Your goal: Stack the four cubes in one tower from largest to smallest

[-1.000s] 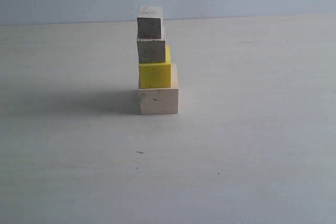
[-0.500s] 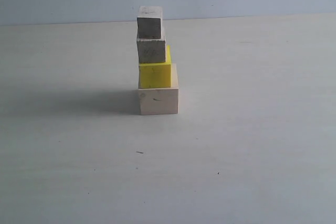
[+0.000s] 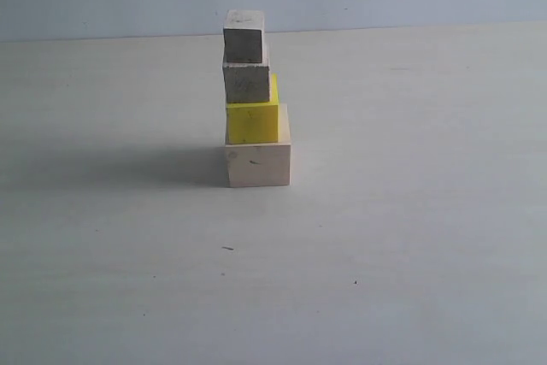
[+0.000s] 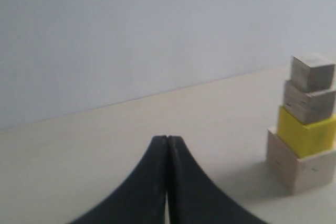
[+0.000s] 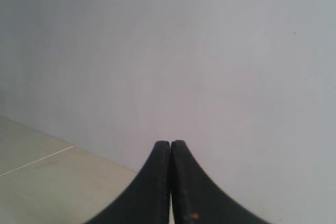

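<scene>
The tower (image 3: 249,108) stands on the table (image 3: 410,228), nearer its far edge: large pale cube (image 3: 258,166), yellow cube (image 3: 253,123), grainy cube (image 3: 246,84), tiny cube (image 3: 244,40) on top. Stacking looks finished. The left gripper (image 4: 167,141) and right gripper (image 5: 170,145) are pressed together, empty, apart from it.

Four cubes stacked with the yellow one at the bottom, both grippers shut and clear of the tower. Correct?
No. The yellow cube is second from the bottom; the large pale wood cube is the base, as the exterior view shows. The rest holds: the left gripper and right gripper are shut, clear of the tower.
</scene>
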Motion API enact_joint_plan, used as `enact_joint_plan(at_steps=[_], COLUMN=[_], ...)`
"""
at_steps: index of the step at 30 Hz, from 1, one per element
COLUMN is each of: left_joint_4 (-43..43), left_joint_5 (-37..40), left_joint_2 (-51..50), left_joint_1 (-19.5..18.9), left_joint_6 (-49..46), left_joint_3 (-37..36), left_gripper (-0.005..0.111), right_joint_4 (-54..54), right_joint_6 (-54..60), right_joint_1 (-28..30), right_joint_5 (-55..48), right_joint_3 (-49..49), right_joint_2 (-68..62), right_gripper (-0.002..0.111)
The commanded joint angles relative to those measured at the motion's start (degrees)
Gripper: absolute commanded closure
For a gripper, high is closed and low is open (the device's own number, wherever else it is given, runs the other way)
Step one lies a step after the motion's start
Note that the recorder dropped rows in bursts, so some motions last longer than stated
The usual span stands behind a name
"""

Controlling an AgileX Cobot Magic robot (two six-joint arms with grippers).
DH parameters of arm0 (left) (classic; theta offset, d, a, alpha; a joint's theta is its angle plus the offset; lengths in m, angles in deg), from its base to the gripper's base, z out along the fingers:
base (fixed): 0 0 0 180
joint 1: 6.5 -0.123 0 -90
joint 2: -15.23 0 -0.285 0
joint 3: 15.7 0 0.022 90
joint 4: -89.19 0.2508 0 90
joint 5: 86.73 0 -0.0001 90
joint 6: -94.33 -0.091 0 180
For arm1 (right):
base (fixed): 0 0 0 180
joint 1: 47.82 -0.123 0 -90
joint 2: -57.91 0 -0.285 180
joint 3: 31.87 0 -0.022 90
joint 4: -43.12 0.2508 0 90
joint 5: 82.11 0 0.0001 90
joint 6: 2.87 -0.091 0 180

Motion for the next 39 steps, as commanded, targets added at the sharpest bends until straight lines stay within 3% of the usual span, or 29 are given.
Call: enact_joint_plan(at_steps=[1,5,8,14,20,24,33,39], left_joint_4=[0.31,0.31,-0.29,-3.96,-12.44,-16.27,-16.16,-15.65], left_joint_5=[-0.25,-0.25,-0.13,0.0,-1.15,-3.06,-5.53,-4.84], left_joint_2=[5.31,10.41,13.28,18.07,19.07,19.07,19.07,19.07], left_joint_1=[-10.27,-19.1,-21.13,-20.85,-20.61,-18.24,-15.5,-13.82], left_joint_6=[0.0,0.0,1.08,11.8,12.46,12.31,2.99,-1.53], left_joint_3=[0.4,0.4,0.4,-3.1,-13.54,-18.73,-27.92,-27.96], left_gripper=[0.107,0.107,0.107,0.107,0.107,0.107,0.107,0.107], right_joint_4=[-0.3,-0.3,-0.3,-0.3,-0.3,-0.3,-0.3,-0.3], right_joint_6=[-0.32,-0.32,-0.32,-0.32,-0.32,-0.32,-0.32,-0.32], right_joint_1=[-0.26,-0.26,-0.26,-0.26,-0.26,-0.26,-0.26,-0.26], right_joint_5=[-0.06,-0.06,-0.06,-0.06,-0.06,-0.06,-0.06,-0.06], right_joint_3=[0.25,0.25,0.25,0.25,0.25,0.25,0.25,0.25], right_joint_2=[0.08,0.08,0.08,0.08,0.08,0.08,0.08,0.08], right_gripper=[0.108,0.108,0.108,0.108,0.108,0.108,0.108,0.108])
